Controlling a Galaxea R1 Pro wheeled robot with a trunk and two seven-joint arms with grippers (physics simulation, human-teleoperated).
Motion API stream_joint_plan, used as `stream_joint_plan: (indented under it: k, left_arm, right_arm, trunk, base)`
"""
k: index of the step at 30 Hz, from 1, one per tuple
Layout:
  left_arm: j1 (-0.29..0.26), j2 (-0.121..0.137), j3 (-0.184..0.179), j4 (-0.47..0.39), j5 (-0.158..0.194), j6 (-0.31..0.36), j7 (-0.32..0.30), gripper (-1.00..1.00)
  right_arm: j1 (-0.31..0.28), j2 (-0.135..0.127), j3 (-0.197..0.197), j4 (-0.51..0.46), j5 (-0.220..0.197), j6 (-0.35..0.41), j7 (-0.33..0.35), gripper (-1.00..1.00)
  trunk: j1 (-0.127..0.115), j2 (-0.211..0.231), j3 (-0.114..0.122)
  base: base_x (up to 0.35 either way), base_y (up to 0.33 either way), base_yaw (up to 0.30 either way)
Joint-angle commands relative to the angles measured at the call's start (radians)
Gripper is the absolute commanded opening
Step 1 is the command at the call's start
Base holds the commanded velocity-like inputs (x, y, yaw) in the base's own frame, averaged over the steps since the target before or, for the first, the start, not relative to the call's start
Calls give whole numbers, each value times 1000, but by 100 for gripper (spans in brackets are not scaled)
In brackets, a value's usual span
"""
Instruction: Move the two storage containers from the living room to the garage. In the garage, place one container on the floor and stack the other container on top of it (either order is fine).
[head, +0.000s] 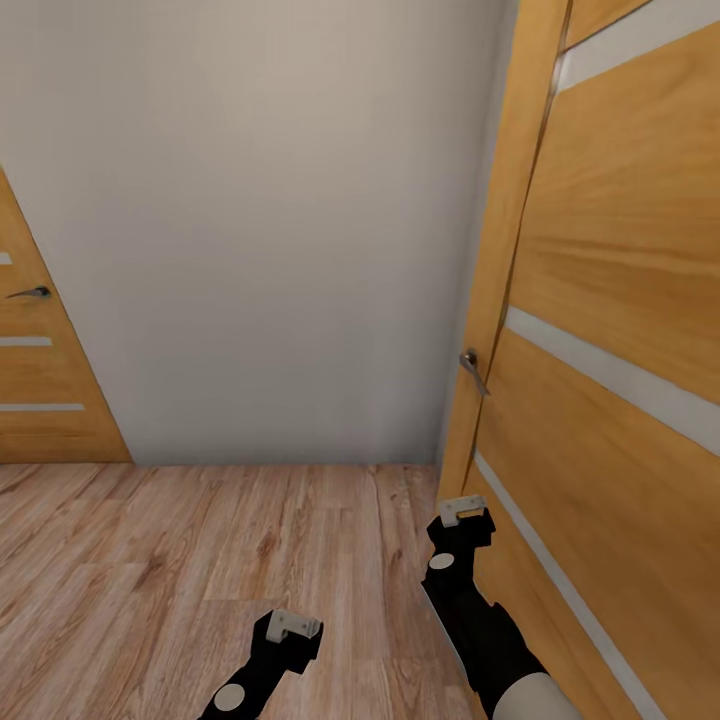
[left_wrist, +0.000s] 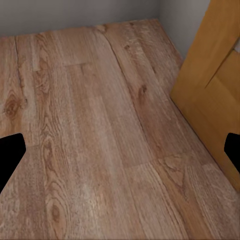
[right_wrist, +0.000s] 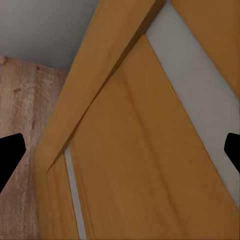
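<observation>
Both sets of fingers spread wide, empty: left gripper (head: 295, 626) over wood-plank floor (head: 180, 560); right gripper (head: 462, 512) just beside the wooden door (head: 600, 400). No container visible. Risk: right arm scraping the door while passing.

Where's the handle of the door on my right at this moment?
In the head view, the door handle sits right of centre on the wooden door's edge, beside the white wall and above the right pincer.

You're seeing light wood-plank flooring (head: 200, 560) running across the lower left of the head view, meeting a plain white wall; it's lying bare, and no grey concrete is appearing anywhere.
</observation>
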Motion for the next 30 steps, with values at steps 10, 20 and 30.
stream_joint_plan:
  k: [10, 20, 30]
  left_arm:
    - [-1, -1, -2, 2, 3, -4, -3, 100]
    - [-1, -1, -2, 1, 3, -4, -3, 100]
    - [-1, -1, -2, 1, 3, -4, -3, 100]
  right_arm:
    - [-1, 0, 1, 1, 6, 8, -2, 100]
    - [-1, 0, 1, 2, 6, 9, -2, 100]
    - [-1, -37, -14, 3, 2, 1, -64, 100]
  trunk:
    - [0, -1, -1]
    - [0, -1, -1]
    - [0, -1, -1]
  base:
    - [-182, -6, 0]
    - [-136, 0, 0]
    - [-9, 0, 0]
